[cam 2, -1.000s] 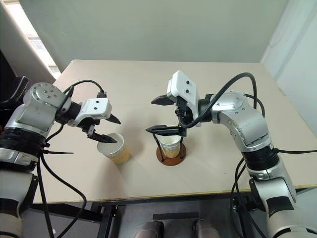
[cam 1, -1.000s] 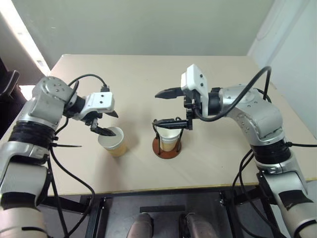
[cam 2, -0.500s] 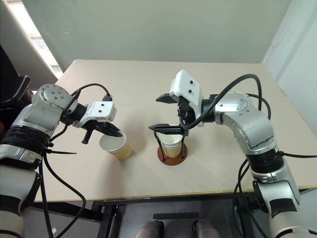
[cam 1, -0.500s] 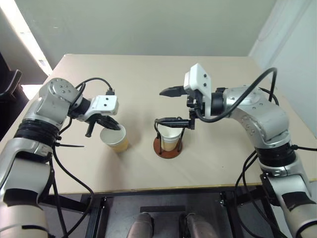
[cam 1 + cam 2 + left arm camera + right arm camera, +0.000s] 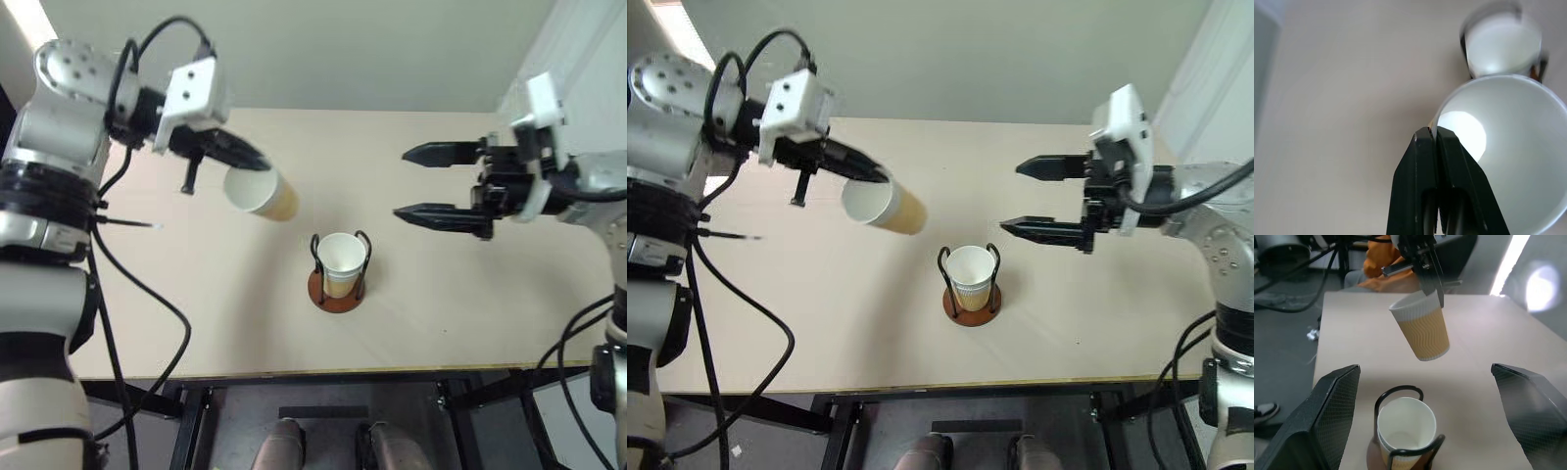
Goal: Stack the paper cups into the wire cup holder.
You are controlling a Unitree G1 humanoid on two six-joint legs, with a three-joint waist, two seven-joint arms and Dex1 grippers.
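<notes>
The wire cup holder (image 5: pixel 337 277) stands near the front of the surface (image 5: pixel 196 323) with a paper cup (image 5: pixel 340 262) already inside. Up and to its left, the left gripper (image 5: pixel 238 155) pinches the rim of a tilted cup (image 5: pixel 260 192), on the side away from the holder. The right gripper (image 5: pixel 424 183) hangs spread and empty.

1. A beige table (image 5: pixel 460 323) lies below the grippers.
2. A person in an orange top (image 5: pixel 1382 271) sits beyond the table's left edge.
3. A sneaker (image 5: pixel 1265 411) rests on the grey floor (image 5: pixel 1283 347).
</notes>
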